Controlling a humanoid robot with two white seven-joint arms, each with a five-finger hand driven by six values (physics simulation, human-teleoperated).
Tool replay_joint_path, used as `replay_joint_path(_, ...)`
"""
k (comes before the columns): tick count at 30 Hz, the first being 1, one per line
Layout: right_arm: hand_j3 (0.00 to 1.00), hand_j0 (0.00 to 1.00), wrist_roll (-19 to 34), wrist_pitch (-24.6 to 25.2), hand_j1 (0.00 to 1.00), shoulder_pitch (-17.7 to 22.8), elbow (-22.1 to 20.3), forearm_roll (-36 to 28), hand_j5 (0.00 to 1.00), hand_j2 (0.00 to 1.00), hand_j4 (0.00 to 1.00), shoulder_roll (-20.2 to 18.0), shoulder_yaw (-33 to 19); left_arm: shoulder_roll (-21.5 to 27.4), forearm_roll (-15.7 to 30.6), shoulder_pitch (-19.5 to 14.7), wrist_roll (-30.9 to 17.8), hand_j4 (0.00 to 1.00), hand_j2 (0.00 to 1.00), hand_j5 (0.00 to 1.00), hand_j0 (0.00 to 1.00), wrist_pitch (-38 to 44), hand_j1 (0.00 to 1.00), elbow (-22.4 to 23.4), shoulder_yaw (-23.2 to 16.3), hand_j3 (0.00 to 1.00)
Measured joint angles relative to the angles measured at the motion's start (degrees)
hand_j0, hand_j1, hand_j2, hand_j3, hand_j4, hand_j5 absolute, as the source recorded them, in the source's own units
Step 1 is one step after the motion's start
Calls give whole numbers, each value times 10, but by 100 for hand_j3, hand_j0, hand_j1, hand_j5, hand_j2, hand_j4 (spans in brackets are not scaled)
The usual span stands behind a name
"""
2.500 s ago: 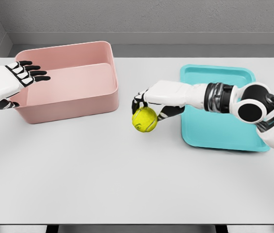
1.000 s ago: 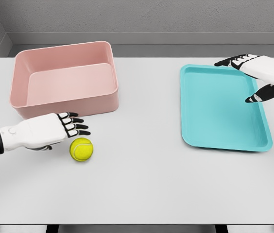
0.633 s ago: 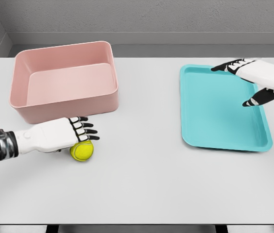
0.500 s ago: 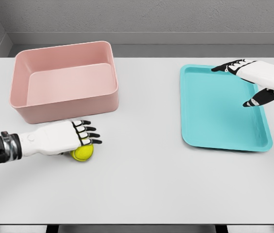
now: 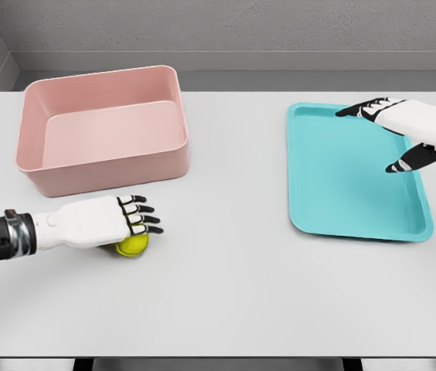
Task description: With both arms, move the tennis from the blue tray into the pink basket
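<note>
The yellow tennis ball [image 5: 133, 246] lies on the white table in front of the pink basket [image 5: 102, 128]. My left hand [image 5: 129, 221] reaches in from the lower left and hovers flat over the ball, covering its top, with the fingers stretched out and open. How close the palm is to the ball I cannot tell. My right hand [image 5: 392, 131] hangs open over the far right part of the blue tray [image 5: 349, 171], holding nothing. The basket and the tray have nothing in them.
The white table [image 5: 226, 301] ends at a near edge along the bottom of the picture. A grey wall rises behind its far edge.
The right hand carried the ball leftward off the tray, left it on the table, and withdrew over the tray. The left hand came down from beside the basket and slid over the ball.
</note>
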Motion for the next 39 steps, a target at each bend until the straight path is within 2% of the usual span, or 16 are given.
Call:
replay_joint_path(2,100,100,0,0,100,0,0,0,100,100,100,0,0,2,4,-6,1,95,95,95,95,0,95,0,-4,95)
replay_joint_path(4,100,100,0,0,100,-1,0,0,100,100,100,1,0,4,11,-28,1,95,95,95,95,0,95,-1,-17,95)
replay_joint_path(11,100,100,0,0,100,-1,0,0,100,100,100,2,1,8,19,-40,2,91,91,91,91,0,91,-1,-52,91)
replay_joint_path(12,100,100,0,0,100,-1,0,0,100,100,100,2,1,8,19,-41,1,85,85,85,85,0,85,-1,-55,85)
replay_joint_path(14,100,100,0,0,100,-1,0,0,100,100,100,2,2,9,19,-43,1,79,79,79,79,0,79,-1,-58,79)
replay_joint_path(18,100,100,0,0,100,-1,0,0,100,100,100,3,2,13,20,-47,0,72,72,72,72,0,72,-1,-64,72)
replay_joint_path(20,100,100,0,0,100,-2,0,0,100,100,100,3,2,16,20,-48,-1,60,60,60,60,0,60,-1,-65,60)
replay_joint_path(24,100,100,0,0,100,-2,0,0,100,100,100,3,2,21,21,-48,-6,49,49,49,49,1,49,-1,-65,49)
replay_joint_path(27,100,100,0,0,100,-2,0,0,100,100,100,3,2,23,24,-49,-13,46,46,46,46,1,46,0,-65,46)
replay_joint_path(33,100,100,0,0,100,-2,0,0,100,100,100,3,2,24,22,-54,-21,21,21,21,21,0,21,0,-68,21)
replay_joint_path(37,100,100,0,0,100,-2,0,0,100,100,100,3,2,23,27,-62,-22,0,0,0,0,-1,0,2,-69,0)
replay_joint_path(39,100,100,0,0,100,-2,0,0,100,100,100,3,2,23,32,-72,-21,0,0,0,0,-1,0,2,-69,0)
